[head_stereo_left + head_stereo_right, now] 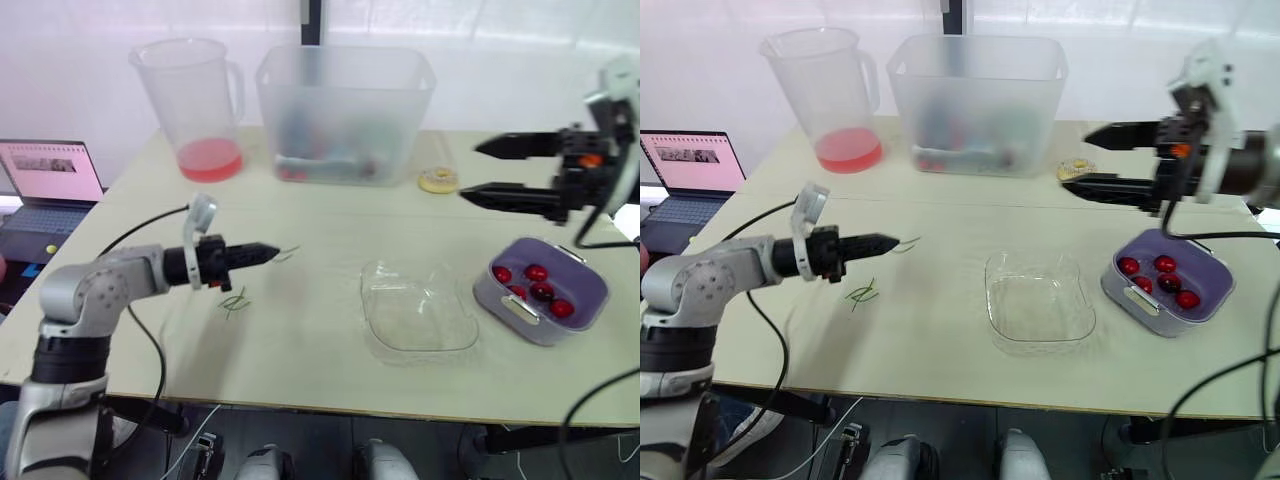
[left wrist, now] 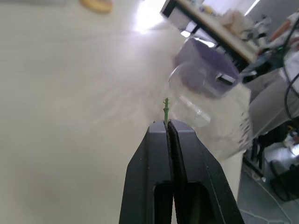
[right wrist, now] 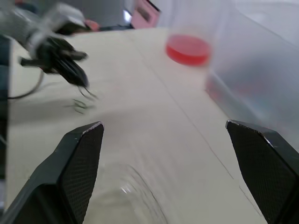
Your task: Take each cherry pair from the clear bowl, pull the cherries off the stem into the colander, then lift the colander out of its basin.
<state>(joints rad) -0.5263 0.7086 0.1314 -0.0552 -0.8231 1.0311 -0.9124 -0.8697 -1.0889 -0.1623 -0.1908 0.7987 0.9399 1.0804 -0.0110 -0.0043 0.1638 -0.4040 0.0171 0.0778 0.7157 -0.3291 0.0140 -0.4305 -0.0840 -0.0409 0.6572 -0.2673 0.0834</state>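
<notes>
My left gripper [image 1: 272, 253] hovers over the left half of the table, shut on a thin green stem [image 2: 166, 112] that sticks out past its tips. More loose stems [image 1: 235, 301] lie on the table just below it. The clear bowl [image 1: 415, 305] sits near the table's middle with no cherries in it. To its right, the purple colander [image 1: 545, 290] rests in its basin and holds several red cherries [image 1: 538, 273]. My right gripper [image 1: 472, 172] hangs open above and behind the colander, with nothing between its fingers.
A measuring jug [image 1: 192, 105] with red liquid and a large frosted tub [image 1: 345, 110] stand along the back. A small yellow ring [image 1: 438, 180] lies beside the tub. A laptop [image 1: 45, 180] sits off the table's left edge.
</notes>
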